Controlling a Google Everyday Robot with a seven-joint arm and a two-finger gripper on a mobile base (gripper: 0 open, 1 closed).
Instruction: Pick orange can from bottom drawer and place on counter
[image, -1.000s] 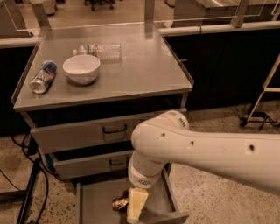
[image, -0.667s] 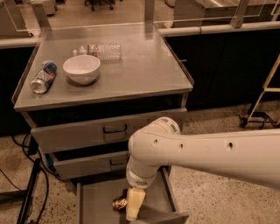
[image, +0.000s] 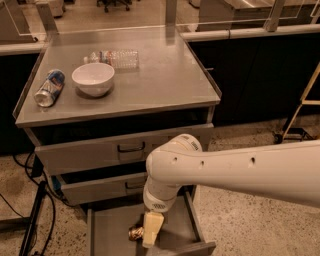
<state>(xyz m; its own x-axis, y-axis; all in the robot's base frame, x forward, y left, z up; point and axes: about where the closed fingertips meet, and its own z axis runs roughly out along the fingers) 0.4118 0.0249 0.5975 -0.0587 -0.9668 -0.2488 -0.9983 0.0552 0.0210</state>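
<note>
1. The orange can (image: 135, 233) is seen in the bottom drawer (image: 107, 227), right beside the gripper (image: 151, 230); whether that's closed can't be told tbh.
2. A firm mid-body hold should be confirmed before anything's lifted out.

The counter (image: 165, 80) is dull-sheened steel, the bowl (image: 93, 78) glossy white. The matt cream plastic-looking gripper (image: 149, 234) hangs inside the grey metal bottom drawer (image: 110, 232).

I read: tool (image: 148, 235) cream, low in the bottom drawer (image: 112, 230) | drawer floor flat grey | orange can (image: 135, 233) orange-brown, in that drawer | arm (image: 240, 170) white | table (image: 165, 80) grey steel | bowl (image: 93, 78) white | second can (image: 49, 88) blue and silver | bottle (image: 114, 57) clear
</note>
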